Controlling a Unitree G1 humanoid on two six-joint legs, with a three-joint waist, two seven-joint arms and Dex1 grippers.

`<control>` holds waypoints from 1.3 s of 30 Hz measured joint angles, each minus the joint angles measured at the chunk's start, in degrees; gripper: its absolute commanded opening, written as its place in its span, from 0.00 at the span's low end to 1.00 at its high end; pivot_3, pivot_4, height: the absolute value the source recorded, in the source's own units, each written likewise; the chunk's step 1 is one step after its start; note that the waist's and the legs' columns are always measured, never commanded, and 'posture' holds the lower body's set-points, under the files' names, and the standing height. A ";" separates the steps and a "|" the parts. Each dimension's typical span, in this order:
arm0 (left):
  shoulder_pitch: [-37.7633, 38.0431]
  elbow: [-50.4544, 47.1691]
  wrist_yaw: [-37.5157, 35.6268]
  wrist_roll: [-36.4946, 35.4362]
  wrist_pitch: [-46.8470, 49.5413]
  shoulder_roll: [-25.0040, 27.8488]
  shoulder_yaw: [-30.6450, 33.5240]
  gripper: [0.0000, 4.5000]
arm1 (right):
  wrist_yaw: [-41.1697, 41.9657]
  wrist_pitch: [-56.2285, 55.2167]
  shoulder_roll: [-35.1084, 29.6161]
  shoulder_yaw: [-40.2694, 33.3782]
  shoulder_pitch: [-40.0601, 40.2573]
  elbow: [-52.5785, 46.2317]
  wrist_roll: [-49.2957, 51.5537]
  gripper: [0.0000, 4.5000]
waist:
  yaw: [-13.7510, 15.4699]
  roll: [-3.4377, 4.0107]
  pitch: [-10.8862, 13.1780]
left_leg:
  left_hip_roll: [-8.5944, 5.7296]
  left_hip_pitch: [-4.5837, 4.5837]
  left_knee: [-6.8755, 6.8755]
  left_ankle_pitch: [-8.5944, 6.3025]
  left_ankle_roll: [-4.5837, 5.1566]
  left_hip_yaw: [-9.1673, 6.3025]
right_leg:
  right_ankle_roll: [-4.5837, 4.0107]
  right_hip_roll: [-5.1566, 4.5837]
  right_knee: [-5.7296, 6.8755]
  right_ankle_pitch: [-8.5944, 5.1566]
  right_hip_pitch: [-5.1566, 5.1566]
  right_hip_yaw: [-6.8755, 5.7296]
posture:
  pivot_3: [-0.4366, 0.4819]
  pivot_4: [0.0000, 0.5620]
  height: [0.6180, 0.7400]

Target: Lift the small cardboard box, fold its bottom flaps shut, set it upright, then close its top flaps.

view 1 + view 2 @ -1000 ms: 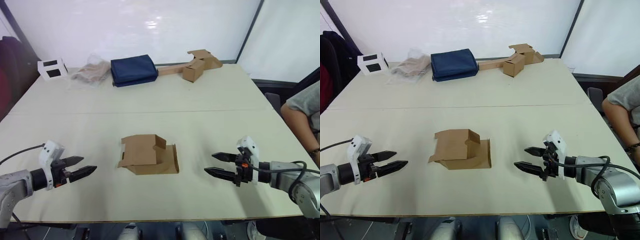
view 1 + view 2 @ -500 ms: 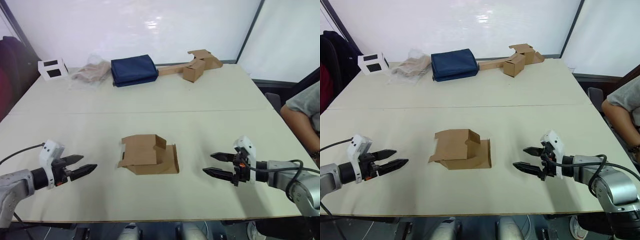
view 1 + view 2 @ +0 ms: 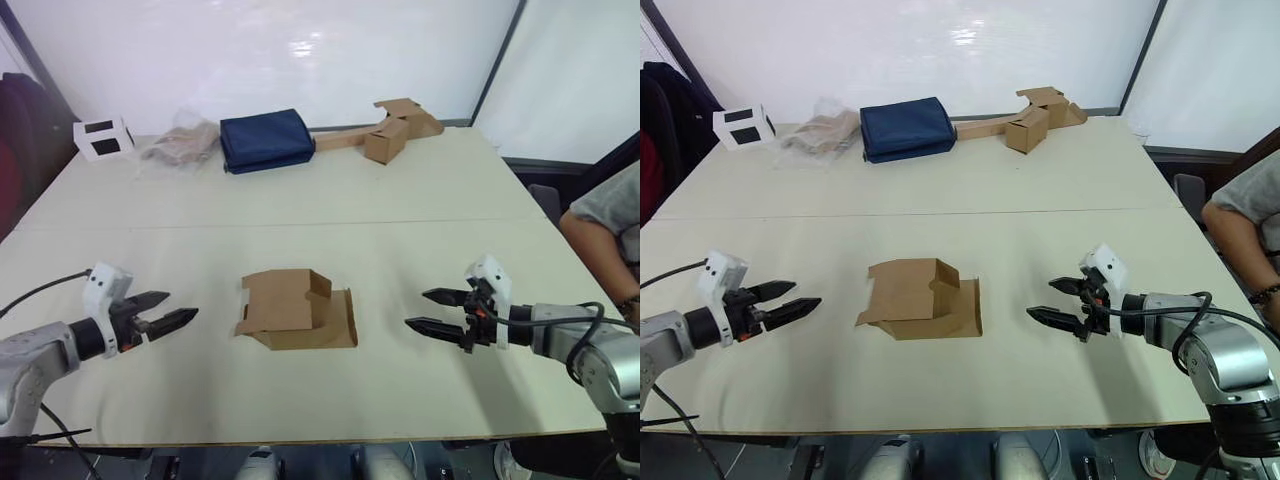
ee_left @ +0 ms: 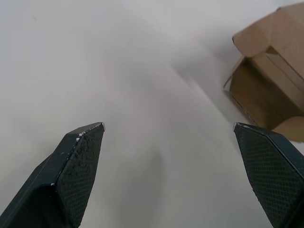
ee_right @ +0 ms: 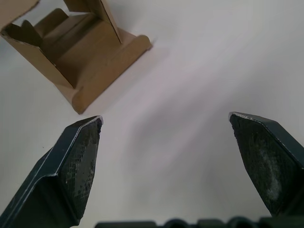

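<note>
Centrally on your table (image 3: 420, 190), the small cardboard box (image 3: 297, 311) lies on its side, flaps splayed. Your left gripper (image 3: 168, 319) and right gripper (image 3: 432, 311) reach in low from either side, fingers level and pointed at the box, each pair spread apart, holding nothing, both well clear of it.

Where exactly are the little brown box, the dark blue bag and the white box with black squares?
small cardboard box (image 3: 290, 308), left eye view, top panel.
dark blue bag (image 3: 266, 139), left eye view, middle of its top.
white box with black squares (image 3: 743, 126), right eye view, front face.
</note>
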 measured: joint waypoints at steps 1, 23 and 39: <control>-0.54 0.71 -0.75 -0.91 1.60 0.03 -0.02 1.00 | -0.11 0.00 0.02 -0.05 0.09 -0.13 0.01 0.98 | -0.01 0.00 0.00 | 0.00 0.01 0.01 0.00 0.00 0.00 | 0.00 0.00 0.01 0.00 0.00 0.00 | 0.48 0.27 1.00; -23.26 17.68 -14.54 -12.85 24.83 -7.90 -15.03 1.00 | -9.73 14.33 1.12 0.05 -3.96 -26.35 16.70 0.98 | 0.02 -0.04 -0.03 | -0.01 -0.02 0.06 0.01 -0.01 -0.10 | 0.00 0.01 0.01 0.00 0.02 -0.10 | 0.48 0.27 1.00; -32.92 25.27 -22.27 -7.94 23.69 -12.28 -22.63 1.00 | -16.31 16.35 -0.42 0.20 -3.90 -30.52 20.78 0.98 | -0.04 -0.05 -0.03 | -0.02 -0.04 0.06 0.01 -0.01 -0.10 | 0.00 0.03 0.01 0.00 0.00 -0.09 | 0.48 0.27 1.00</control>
